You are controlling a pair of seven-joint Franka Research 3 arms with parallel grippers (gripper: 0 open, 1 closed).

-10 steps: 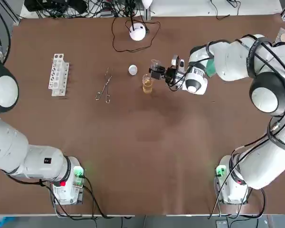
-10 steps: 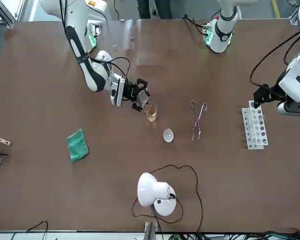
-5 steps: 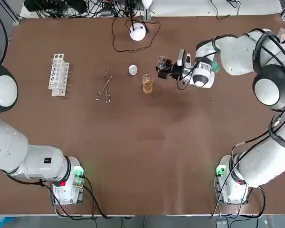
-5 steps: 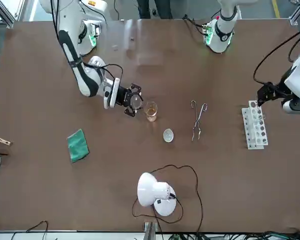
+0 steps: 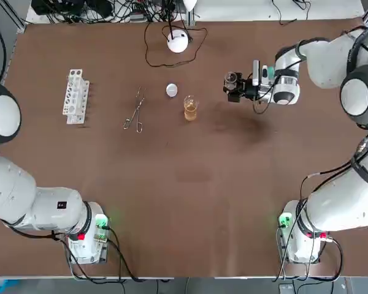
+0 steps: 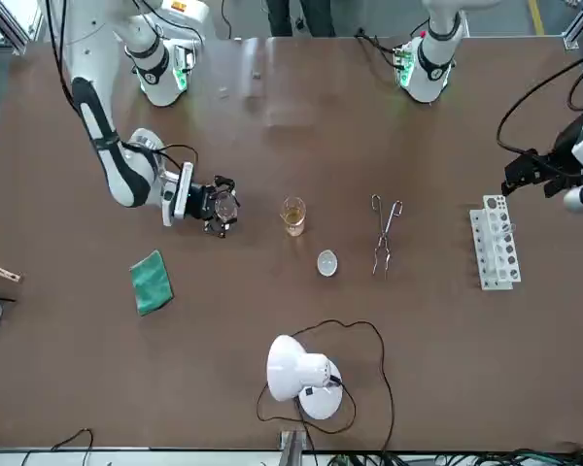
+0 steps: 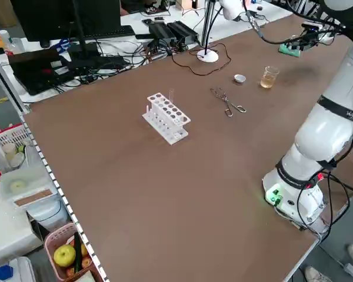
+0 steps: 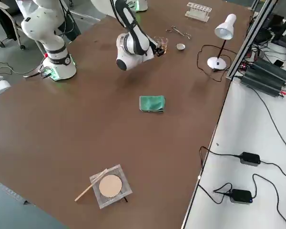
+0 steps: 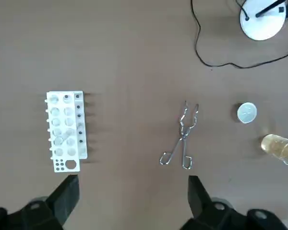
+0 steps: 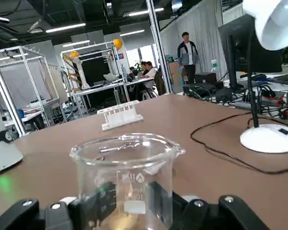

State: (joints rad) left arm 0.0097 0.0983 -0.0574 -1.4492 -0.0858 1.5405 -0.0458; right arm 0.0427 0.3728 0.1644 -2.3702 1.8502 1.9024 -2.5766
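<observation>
Six cameras are watching one table (image 5: 184, 184).
The overhead one is looking straight down, the front one is facing the robot from across, both sharing the test-tube rack (image 5: 75, 96) and lamp (image 5: 178, 41); side cameras are looking down diagonally from either flank (the left wrist camera is hovering high over the tongs (image 9: 181, 139), the right wrist one is sitting close to an empty beaker (image 10: 127, 175)).

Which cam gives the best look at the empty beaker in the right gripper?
Right wrist view: the empty beaker stands large in the lower middle of the frame, upright, spout and printed marking clear, right gripper shut on it. Top and front views show only a small glassy rim at the gripper; the side views barely show it.
</observation>
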